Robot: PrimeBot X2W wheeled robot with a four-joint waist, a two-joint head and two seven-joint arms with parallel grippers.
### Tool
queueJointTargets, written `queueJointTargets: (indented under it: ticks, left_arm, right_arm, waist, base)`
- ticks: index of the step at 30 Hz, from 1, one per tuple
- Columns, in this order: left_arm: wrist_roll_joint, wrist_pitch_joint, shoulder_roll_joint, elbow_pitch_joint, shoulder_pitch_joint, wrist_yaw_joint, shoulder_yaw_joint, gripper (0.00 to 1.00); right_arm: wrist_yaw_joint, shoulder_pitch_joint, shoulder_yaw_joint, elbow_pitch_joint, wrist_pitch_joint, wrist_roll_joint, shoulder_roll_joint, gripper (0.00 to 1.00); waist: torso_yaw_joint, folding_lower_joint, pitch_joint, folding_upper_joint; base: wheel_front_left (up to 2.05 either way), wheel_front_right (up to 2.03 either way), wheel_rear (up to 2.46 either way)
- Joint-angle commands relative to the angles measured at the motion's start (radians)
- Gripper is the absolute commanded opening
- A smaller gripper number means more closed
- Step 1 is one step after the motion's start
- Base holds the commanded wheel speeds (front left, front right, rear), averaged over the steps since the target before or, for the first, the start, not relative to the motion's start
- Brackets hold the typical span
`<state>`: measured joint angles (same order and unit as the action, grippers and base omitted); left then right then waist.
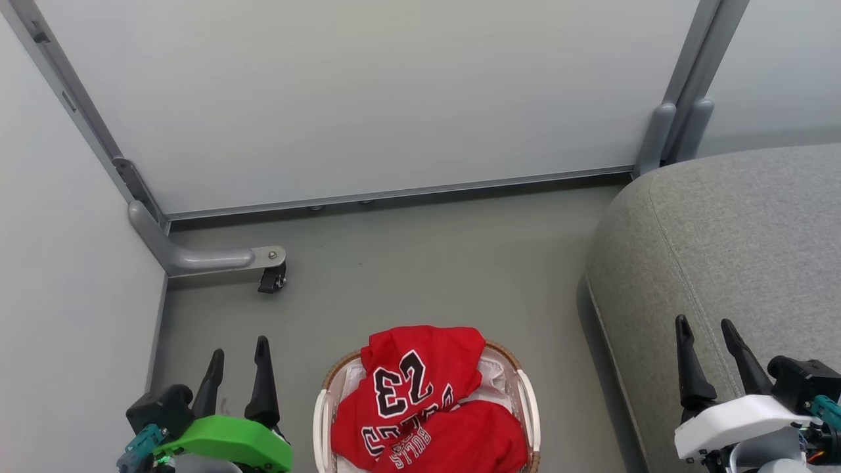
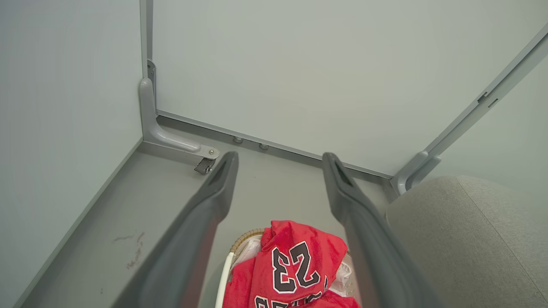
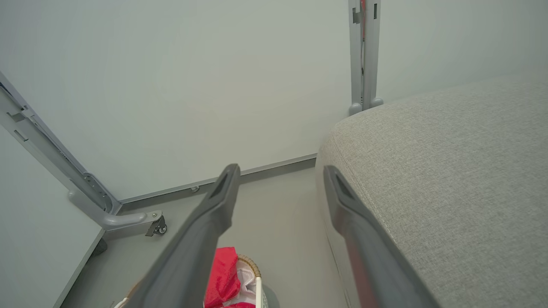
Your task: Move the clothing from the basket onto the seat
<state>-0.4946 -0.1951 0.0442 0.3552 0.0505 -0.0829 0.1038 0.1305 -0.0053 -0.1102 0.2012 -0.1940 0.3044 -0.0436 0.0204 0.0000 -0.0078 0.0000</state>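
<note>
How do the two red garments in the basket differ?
Print: the "23" jersey carries large black, white-edged numerals, while the "BULLS" garment has small white lettering.
Place: the "23" jersey is heaped at the far end of the basket, covering its far rim. The "BULLS" garment lies at the near end, cut off by the head view's bottom edge.
Shared: both are bright red, crumpled and in the basket.

Left claw: two long dark tapered fingers, black mount, bright green cover, teal fitting; right claw: same dark fingers, black mount, white cover, teal fitting.
</note>
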Motion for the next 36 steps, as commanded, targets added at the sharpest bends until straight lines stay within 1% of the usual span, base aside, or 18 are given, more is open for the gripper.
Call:
queueJointTargets:
  ticks: [1, 23, 36]
  left_arm:
    - [0.020, -0.008, 0.007, -0.001, -0.001, 0.004, 0.003, 1.00]
    - [0.158, -0.052, 0.008, 0.049, 0.005, 0.007, 0.012, 1.00]
    - [0.220, -0.071, 0.009, 0.072, 0.005, 0.010, 0.024, 1.00]
  right_arm:
    - [0.000, 0.013, 0.000, -0.007, -0.009, -0.027, -0.006, 1.00]
    - [0.000, 0.029, 0.001, -0.006, -0.053, -0.208, -0.009, 1.00]
    - [0.000, 0.032, 0.005, 0.011, -0.073, -0.284, -0.010, 1.00]
  waist:
    - [0.000, 0.0000, 0.000, 0.0000]
    - [0.004, 0.0000, 0.006, 0.0000]
    - [0.009, 0.0000, 0.008, 0.0000]
  base:
    - [0.00, 0.00, 0.00]
    - [0.00, 0.00, 0.00]
    - [0.00, 0.00, 0.00]
